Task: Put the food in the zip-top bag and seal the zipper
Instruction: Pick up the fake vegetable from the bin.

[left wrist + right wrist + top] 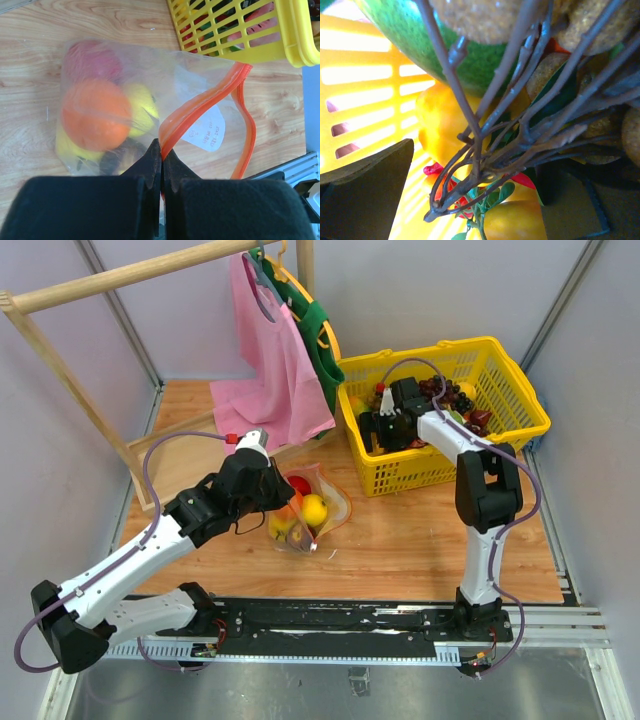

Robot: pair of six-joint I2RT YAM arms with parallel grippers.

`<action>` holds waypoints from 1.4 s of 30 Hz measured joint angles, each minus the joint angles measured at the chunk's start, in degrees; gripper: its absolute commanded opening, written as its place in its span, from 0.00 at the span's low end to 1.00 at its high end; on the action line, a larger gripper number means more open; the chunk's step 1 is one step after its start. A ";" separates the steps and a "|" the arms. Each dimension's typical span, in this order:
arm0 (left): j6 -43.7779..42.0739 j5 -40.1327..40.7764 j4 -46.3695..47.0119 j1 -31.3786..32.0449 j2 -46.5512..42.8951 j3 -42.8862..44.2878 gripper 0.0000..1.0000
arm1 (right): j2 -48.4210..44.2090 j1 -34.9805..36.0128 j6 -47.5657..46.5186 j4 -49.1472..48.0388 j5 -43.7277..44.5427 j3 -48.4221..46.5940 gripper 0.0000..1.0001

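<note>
On wooden tabletop [420, 540], beside one yellow plastic lattice basket [520, 380]: one clear crinkly zip-top bag [200, 80]. Contains one orange round fruit [95, 120], one red fruit [92, 60], two yellow pieces [140, 107]. Pinches one thin red-orange zipper strip [200, 106] in clenched left gripper [161, 162]. Holds right gripper [385, 423] spread wide inside basket, grasping nothing.

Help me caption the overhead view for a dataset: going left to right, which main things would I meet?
pale wooden rack's slanted leg → clear zip-top bag holding toy fruit → yellow plastic basket. The pink cloth bag and green cloth bag hang across the clear bag's span, so they are left out.
</note>
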State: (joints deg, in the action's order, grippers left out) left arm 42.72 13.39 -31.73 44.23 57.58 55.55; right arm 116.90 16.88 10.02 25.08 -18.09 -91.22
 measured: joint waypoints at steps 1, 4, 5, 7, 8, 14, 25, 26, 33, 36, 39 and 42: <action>0.02 -0.07 0.02 -0.02 0.00 0.00 0.00 | 0.00 0.00 -0.26 0.61 -0.20 0.02 0.99; 0.17 -0.26 0.26 -0.02 -0.02 -0.07 0.00 | 0.44 0.00 -1.05 1.18 -0.52 -0.02 0.99; 0.22 -0.31 0.31 -0.02 -0.02 -0.09 0.00 | 0.70 0.00 -1.09 0.96 -0.72 -0.02 0.99; 0.24 -0.33 0.37 -0.02 -0.02 -0.11 0.00 | 1.33 0.00 -1.05 0.31 -1.11 -0.09 1.00; 0.24 -0.35 0.39 -0.02 0.00 -0.11 0.00 | 1.53 0.00 -0.87 -0.13 -1.40 -0.07 1.00; 0.26 -0.46 0.61 -0.02 0.52 -0.11 0.00 | 1.36 -0.11 2.16 -10.93 -1.66 4.46 0.99; 0.66 -0.61 2.03 -0.02 1.29 -0.98 0.00 | -0.17 -0.92 7.50 -21.64 -2.25 9.92 0.73; 0.76 -0.61 2.05 -0.02 1.18 -1.40 0.00 | -1.14 -0.92 7.89 -23.74 -2.34 11.58 0.68; 1.09 -0.57 2.10 -0.02 0.81 -1.90 0.00 | -5.49 -0.98 8.28 -30.21 -2.84 17.79 0.56; 1.14 -0.59 2.12 -0.02 0.74 -1.92 0.00 | -6.16 -1.33 8.31 -29.62 -3.48 18.27 0.52; 1.16 -0.57 2.10 -0.02 0.70 -1.99 0.00 | -6.34 -1.49 8.74 -26.64 -3.67 17.00 0.52; 1.20 -0.55 2.10 -0.04 0.44 -1.99 0.00 | -6.34 -1.55 9.20 -22.25 -2.23 14.40 0.50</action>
State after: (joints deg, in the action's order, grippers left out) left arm 43.92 12.84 -29.63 44.18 58.02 53.56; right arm 110.56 15.33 19.22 2.83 -20.32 -76.82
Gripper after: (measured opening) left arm 0.011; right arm 0.862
